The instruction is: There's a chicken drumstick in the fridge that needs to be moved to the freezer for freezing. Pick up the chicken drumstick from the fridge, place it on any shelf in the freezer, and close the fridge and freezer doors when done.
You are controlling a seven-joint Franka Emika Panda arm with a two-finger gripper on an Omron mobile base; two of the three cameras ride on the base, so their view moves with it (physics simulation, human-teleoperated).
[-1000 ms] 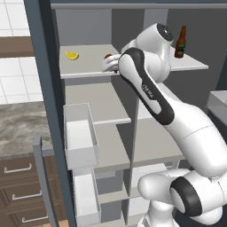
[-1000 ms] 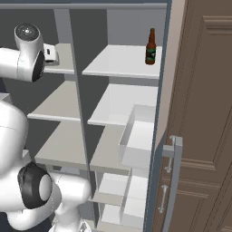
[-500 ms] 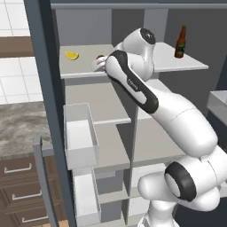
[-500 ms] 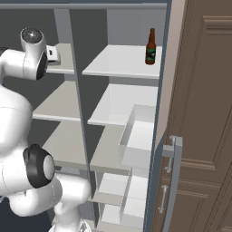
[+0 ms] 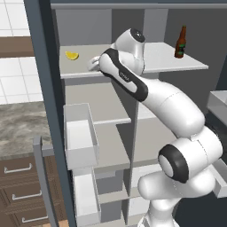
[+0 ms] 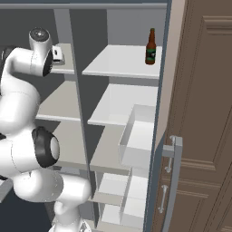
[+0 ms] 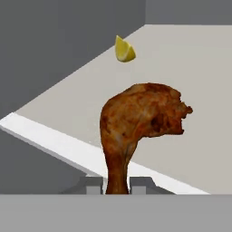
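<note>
The tool [image 7: 115, 185] is clamped on the drumstick's [image 7: 140, 122] bone end, holding it above the top shelf [image 7: 199, 90], near a lemon wedge [image 7: 123, 50]. The bottle's [image 5: 180, 42] label is unreadable.

Gripper [image 7: 116, 185] clamps the drumstick [image 7: 138, 124] by its bone end, above the shelf [image 7: 190, 77]; lemon wedge [image 7: 124, 50] lies beyond.

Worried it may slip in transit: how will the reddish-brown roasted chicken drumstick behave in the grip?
The reddish-brown roasted chicken drumstick probably stays stiff. The gripper pinches only its thin bone end, so the bulky meat end may pivot. Its glossy skin could be slippery.
</note>
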